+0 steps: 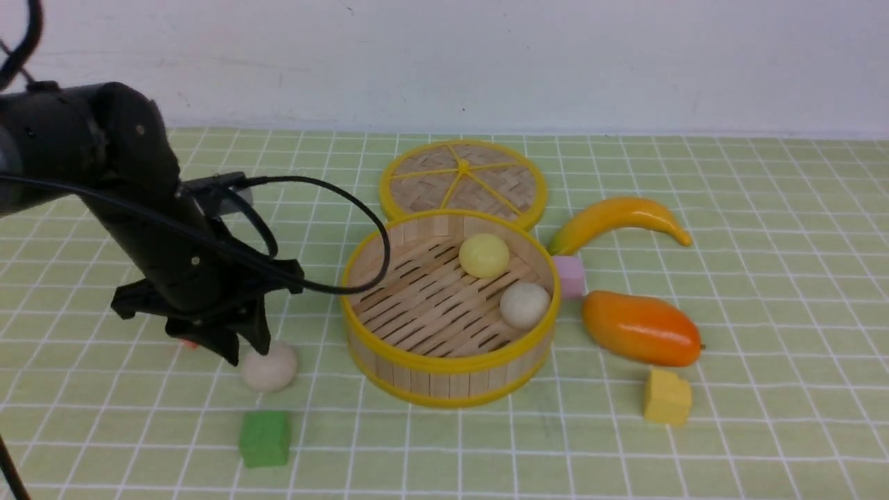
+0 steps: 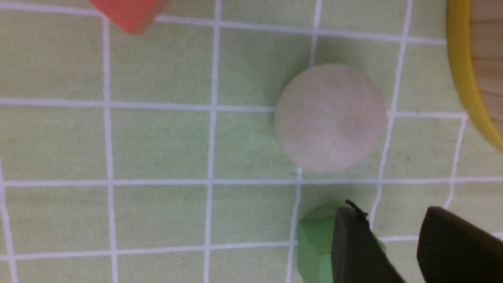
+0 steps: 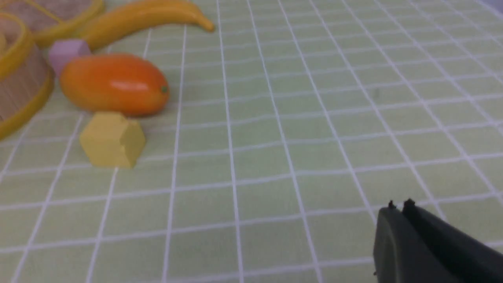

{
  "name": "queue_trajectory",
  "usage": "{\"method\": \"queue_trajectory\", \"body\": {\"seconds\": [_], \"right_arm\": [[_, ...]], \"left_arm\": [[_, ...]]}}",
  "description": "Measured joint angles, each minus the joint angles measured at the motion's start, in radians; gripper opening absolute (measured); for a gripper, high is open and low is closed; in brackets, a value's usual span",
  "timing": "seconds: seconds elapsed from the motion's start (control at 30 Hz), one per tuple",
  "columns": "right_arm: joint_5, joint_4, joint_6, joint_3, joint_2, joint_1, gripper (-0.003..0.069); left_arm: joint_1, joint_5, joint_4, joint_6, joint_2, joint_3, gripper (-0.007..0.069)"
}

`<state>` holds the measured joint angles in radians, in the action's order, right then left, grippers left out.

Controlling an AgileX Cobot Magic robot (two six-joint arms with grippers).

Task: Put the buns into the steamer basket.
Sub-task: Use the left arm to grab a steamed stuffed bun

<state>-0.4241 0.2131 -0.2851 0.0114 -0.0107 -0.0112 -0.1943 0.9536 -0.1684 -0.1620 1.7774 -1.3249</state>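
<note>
Resting inside the steamer basket (image 1: 444, 378) are a yellow bun (image 1: 484, 255) near its far wall and a beige bun (image 1: 524, 305) against its right wall. The third bun (image 1: 269, 366) lies on the cloth (image 1: 764, 278) just left of the basket, beside the left gripper (image 1: 244, 347), whose fingers are spread and empty. The right gripper (image 3: 399, 205) has its fingers pressed together.

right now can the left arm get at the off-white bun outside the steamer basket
Probably yes: the left gripper hangs open just beside the off-white bun, with nothing between them.
</note>
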Motion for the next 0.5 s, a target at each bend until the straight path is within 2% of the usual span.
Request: {"method": "queue_trajectory", "body": {"seconds": [0.07,0.23,0.5], "right_arm": [[0.036,0.0,0.0,0.007,0.0,-0.019,0.0016],[0.041,0.002,0.0,0.008,0.0,-0.074,0.0022],[0.042,0.002,0.0,0.008,0.0,-0.079,0.0027]], "left_arm": [[-0.042,-0.006,0.072,-0.073,0.0,-0.013,0.0238],[-0.052,-0.05,0.16,-0.183,0.0,-0.019,0.0238],[-0.052,-0.127,0.176,-0.184,0.035,-0.02,0.0238]]}}
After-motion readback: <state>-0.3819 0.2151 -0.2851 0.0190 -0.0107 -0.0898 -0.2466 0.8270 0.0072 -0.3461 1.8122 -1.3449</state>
